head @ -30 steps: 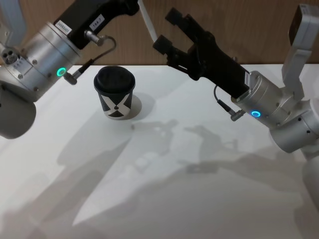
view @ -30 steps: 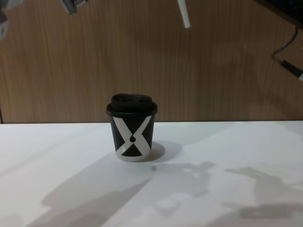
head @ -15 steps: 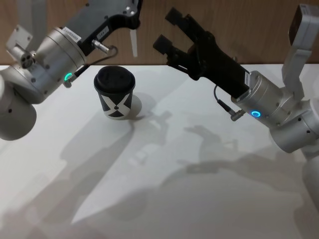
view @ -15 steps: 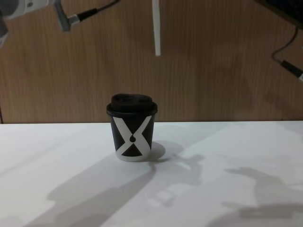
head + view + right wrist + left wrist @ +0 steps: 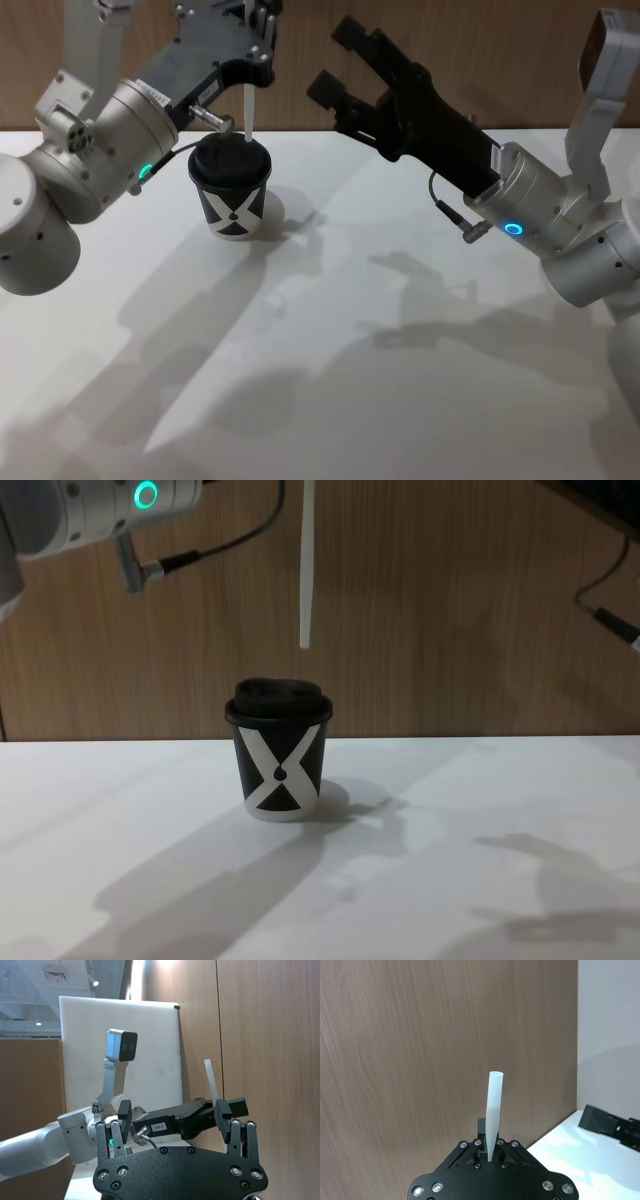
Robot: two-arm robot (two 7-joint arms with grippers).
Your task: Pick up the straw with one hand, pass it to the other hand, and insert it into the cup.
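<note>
Lowered since a second ago, my left gripper point(image 5: 255, 40) now carries the straw point(image 5: 306, 570) upright. Its jaws are clamped on the straw's upper part, and the lower end hangs above the cup point(image 5: 231, 187) lid, not touching. My right gripper point(image 5: 338, 60), jaws spread and empty, hovers right of the cup.

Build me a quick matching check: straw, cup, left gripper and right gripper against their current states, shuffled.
1 straw
2 cup
3 left gripper
4 right gripper

A jaws open, empty, right of the cup
B upright on the table, lid on
C hanging upright above the lid, clear of it
D jaws shut on the straw

Pairs: 1-C, 2-B, 3-D, 4-A
</note>
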